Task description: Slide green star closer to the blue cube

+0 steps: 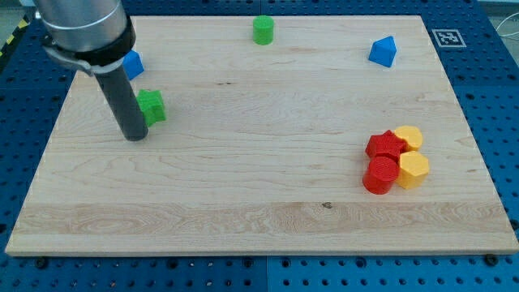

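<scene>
The green star (152, 106) lies at the view's left, a little below and right of the blue cube (132, 64), which is partly hidden behind my arm. The rod comes down from the view's top left, and my tip (135, 135) rests on the board just below and left of the green star, close to or touching its lower left side. A short gap separates the star from the cube.
A green cylinder (263, 30) stands at the top middle. A blue triangular block (383, 52) is at the top right. At the right, two red blocks (383, 161) and two yellow blocks (412, 156) sit clustered. The wooden board (259, 203) ends near all view edges.
</scene>
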